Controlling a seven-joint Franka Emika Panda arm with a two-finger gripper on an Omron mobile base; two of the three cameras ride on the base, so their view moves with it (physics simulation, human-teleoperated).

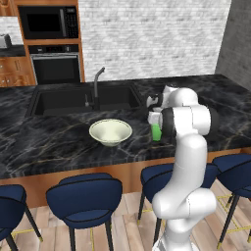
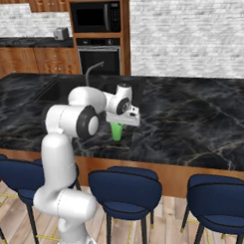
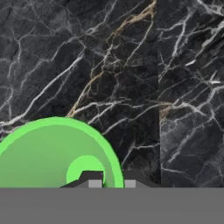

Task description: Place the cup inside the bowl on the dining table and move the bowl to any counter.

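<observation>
Here the gripper (image 3: 109,180) is pinched shut on the rim of the cup (image 2: 117,131), which stands on the dining table (image 2: 193,116) at about three o'clock from the bowl (image 1: 111,131). Cup likely light, stiff, slick-walled; rim grip seems sensible.

Two base cameras behind the arm, one on the hand.

Both base views looked forward and down from stool side across the dining table (image 1: 44,142), one from the arm's left, one from its right, sharing the sink (image 1: 81,100) and the cup (image 2: 117,131). The hand view pointed straight down, very near the cup's rim.
</observation>
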